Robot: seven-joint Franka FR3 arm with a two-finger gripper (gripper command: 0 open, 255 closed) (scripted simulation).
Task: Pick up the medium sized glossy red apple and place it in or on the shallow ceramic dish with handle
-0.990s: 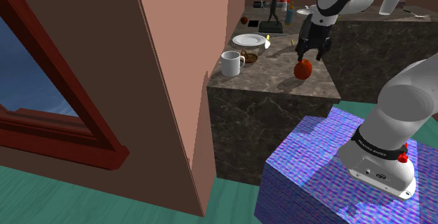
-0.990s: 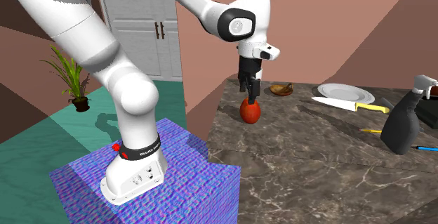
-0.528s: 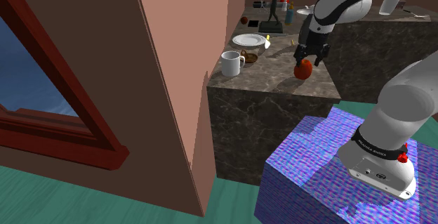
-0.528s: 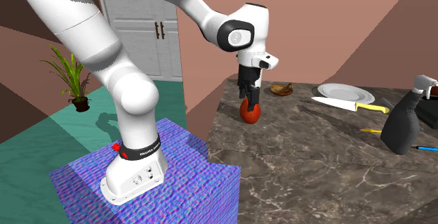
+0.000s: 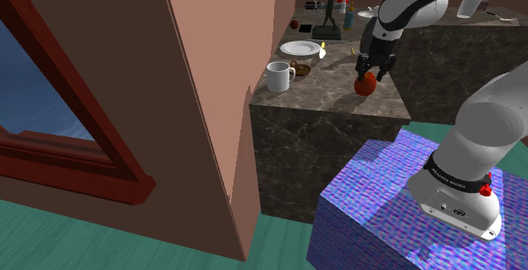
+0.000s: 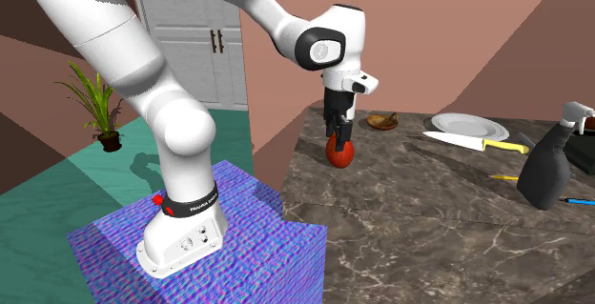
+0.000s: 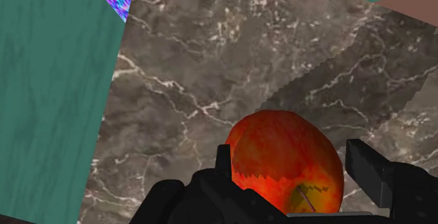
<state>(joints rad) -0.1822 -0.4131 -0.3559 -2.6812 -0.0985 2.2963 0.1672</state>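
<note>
Hand [image 6: 339, 138] straddles the apple [image 7: 281, 152] on the bench [image 6: 410, 216]; clamped or not, I cannot tell. Lifted loose, it could roll off.

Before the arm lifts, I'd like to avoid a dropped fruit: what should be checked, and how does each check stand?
1. Gripper lowered around the red apple: ok.
2. Apple firmly held: cannot tell.
3. Apple off the marble counter: not ok, it rests on it.
4. Brown dish located: ok, beside the white mug.
5. Dish free to take the apple: cannot tell.
</note>
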